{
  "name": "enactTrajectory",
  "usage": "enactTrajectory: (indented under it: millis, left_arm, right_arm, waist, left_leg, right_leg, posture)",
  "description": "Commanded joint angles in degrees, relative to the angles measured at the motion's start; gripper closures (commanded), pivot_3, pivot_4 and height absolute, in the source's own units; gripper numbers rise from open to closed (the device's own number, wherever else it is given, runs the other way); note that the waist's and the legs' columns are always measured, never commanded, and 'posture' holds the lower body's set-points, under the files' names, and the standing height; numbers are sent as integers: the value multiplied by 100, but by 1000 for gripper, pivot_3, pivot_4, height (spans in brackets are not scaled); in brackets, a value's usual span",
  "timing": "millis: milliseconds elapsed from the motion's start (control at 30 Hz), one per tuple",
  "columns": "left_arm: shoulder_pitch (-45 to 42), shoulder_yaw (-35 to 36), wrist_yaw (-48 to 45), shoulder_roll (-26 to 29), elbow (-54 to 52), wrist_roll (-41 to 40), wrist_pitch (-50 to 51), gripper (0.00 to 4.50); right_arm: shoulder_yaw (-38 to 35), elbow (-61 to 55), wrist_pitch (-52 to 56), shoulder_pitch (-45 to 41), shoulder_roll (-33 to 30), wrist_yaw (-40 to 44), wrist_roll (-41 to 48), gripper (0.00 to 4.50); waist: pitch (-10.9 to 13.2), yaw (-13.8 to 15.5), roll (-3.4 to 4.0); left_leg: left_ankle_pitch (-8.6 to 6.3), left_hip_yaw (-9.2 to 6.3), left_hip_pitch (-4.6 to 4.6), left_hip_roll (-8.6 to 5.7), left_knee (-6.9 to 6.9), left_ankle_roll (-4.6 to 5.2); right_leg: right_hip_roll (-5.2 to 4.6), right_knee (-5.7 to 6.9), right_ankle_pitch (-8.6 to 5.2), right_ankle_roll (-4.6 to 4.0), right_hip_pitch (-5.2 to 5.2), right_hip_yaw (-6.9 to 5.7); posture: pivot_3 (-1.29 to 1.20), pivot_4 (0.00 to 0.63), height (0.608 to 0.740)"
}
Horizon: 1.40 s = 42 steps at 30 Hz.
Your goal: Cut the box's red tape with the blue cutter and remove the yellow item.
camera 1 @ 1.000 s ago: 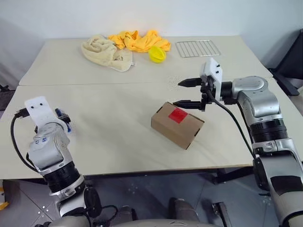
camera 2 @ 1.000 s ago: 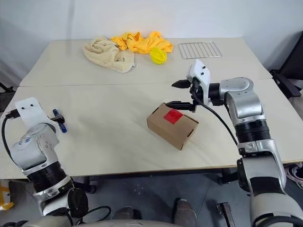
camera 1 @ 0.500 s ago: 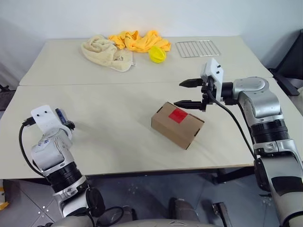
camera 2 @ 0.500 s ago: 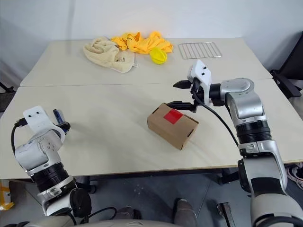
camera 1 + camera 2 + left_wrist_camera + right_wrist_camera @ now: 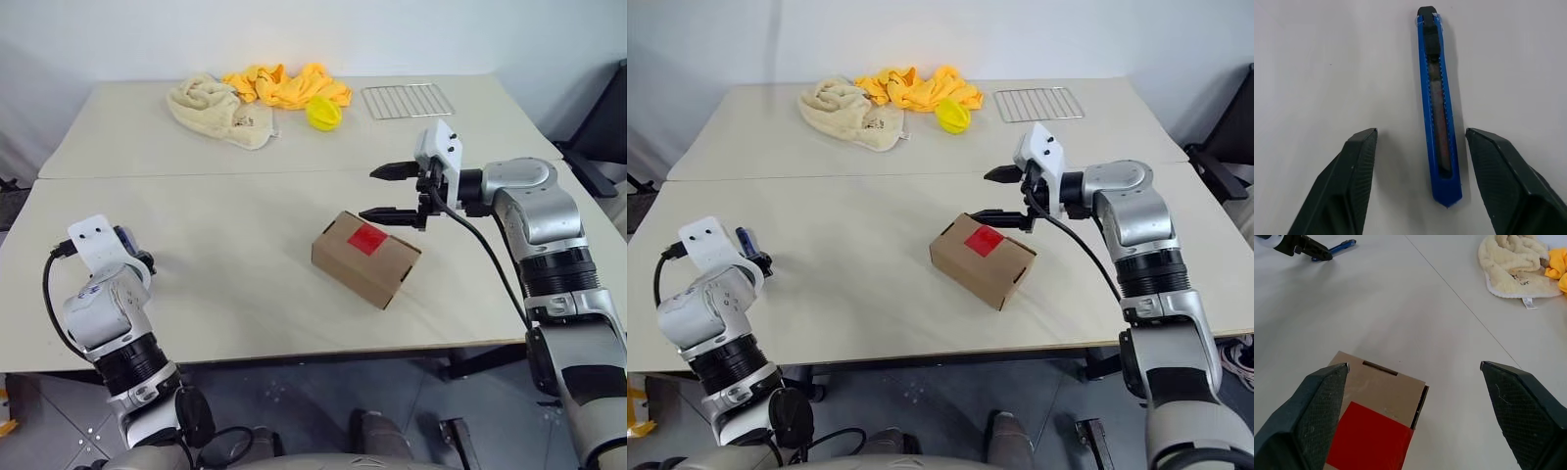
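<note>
I take the small brown cardboard box (image 5: 366, 258) as my landmark; it sits closed near the middle of the pale table (image 5: 245, 284), with the bright red square of tape (image 5: 368, 238) on its upper face.

Far out to the box's left, near the table's left edge, my left gripper (image 5: 1420, 142) is low over the slim blue pen-like cutter (image 5: 1437, 107). In the left wrist view the cutter lies flat on the tabletop between the two black fingers (image 5: 1359, 171), its long body running the same way the fingers point. It lies closer to one finger than the other, with bare table showing on both sides, so neither finger touches it. The jaws stand well apart and hold nothing.

My right gripper (image 5: 384, 194) hangs just above the box's far right corner, pointing across it toward the box's left. Its fingers (image 5: 1317, 401) are spread as wide as they go, empty, with the red tape showing below and between them in the right wrist view.

Well behind the box, at the table's far side, lie a cream towel (image 5: 216, 108), a crumpled yellow-orange cloth (image 5: 284, 84), a lemon-yellow ribbed ball (image 5: 323, 113) and a wire rack (image 5: 409, 100).

I can see the yellow item.
</note>
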Motion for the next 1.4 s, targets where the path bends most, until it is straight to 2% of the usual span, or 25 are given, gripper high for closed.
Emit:
enactTrajectory:
  millis: [33,300,433,500,600,667,1000,1133,1267,1400]
  left_arm:
    - [82,-25,18,-73,-12,-3,283,1357]
    - [53,-4,59,-89,20,35,340,1357]
    - [64,22,94,-96,55,50,295,2152]
    - [66,13,92,-89,62,53,296,2152]
    - [41,73,136,-105,79,51,258,2726]
    - [57,29,113,-74,85,54,264,3310]
    - [101,-16,87,28,98,74,288,3310]
    - [127,-37,48,119,97,77,333,4088]
    - [148,-106,-34,281,137,84,355,4115]
    - [220,-344,-433,769,201,-25,390,4115]
  right_arm:
    - [-108,-116,-7,-88,-85,12,6,0]
    - [-120,-77,-16,-127,-68,11,-30,0]
    - [-133,-113,16,-103,-64,-3,-30,0]
    - [-138,-134,25,-86,-67,-13,-34,0]
    - [-144,-114,23,-98,-66,-26,-43,0]
    - [-146,-124,30,-98,-70,-25,-38,0]
    - [-148,-112,25,-107,-83,-44,-55,0]
    - [-155,-107,22,-108,-92,-45,-58,0]
    - [-171,-95,8,-112,-95,-68,-63,0]
    - [-233,-219,61,-76,-150,-108,-24,0]
  waist:
    - [0,4,0]
    - [0,6,0]
    - [0,1,0]
    - [0,1,0]
    - [0,1,1]
    - [0,-8,1]
    - [-1,-8,1]
    - [-1,-16,1]
    - [-1,-21,1]
    - [-1,-40,1]
  left_leg:
    - [0,0,0,0,0,0]
    - [0,1,0,0,1,0]
    - [0,2,1,0,0,0]
    - [0,2,1,0,0,0]
    - [0,2,3,0,-1,0]
    - [0,3,3,0,-1,0]
    - [0,5,8,0,-2,-1]
    - [0,7,10,0,-2,-1]
    - [0,8,12,0,-3,-1]
    - [1,9,13,0,-4,-2]
  right_leg:
    - [0,0,0,0,0,0]
    - [0,0,0,0,0,2]
    - [0,0,0,0,0,2]
    - [0,0,0,0,0,2]
    - [0,1,0,0,0,2]
    - [0,0,0,0,0,4]
    - [0,5,0,-1,0,7]
    - [0,5,0,-1,0,9]
    - [0,8,0,-1,0,10]
    - [0,10,-1,-2,-2,12]
  posture:
    - [0,150,740]
    - [0,150,740]
    - [0,150,740]
    - [0,150,740]
    - [0,150,740]
    - [0,150,740]
    - [0,150,740]
    - [0,150,740]
    - [0,150,740]
    - [0,150,740]
